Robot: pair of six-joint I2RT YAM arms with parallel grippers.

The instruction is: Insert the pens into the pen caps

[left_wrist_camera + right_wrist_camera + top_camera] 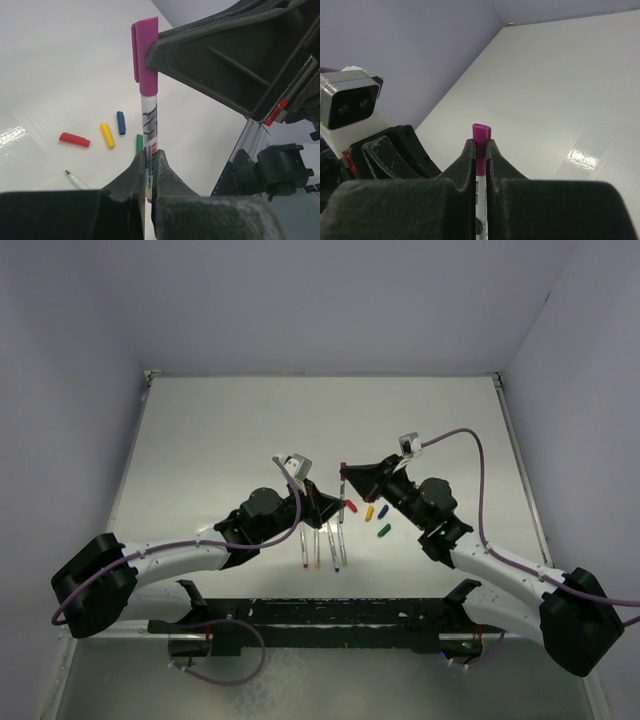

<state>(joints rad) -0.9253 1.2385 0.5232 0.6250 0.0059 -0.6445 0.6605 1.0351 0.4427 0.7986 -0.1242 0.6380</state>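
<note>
White table [320, 420] (glossy, glare-spotted) between pale lavender walls [330, 300].

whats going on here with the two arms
The left claw grips a white pen upright by its barrel, and the right claw pinches the magenta cap sitting on its top end. The red cap, yellow cap, blue cap and green cap lie loose on the table near the other pens.

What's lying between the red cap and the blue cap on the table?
The yellow cap lies between the red cap and the blue cap, touching neither. The left wrist view shows it best.
</note>
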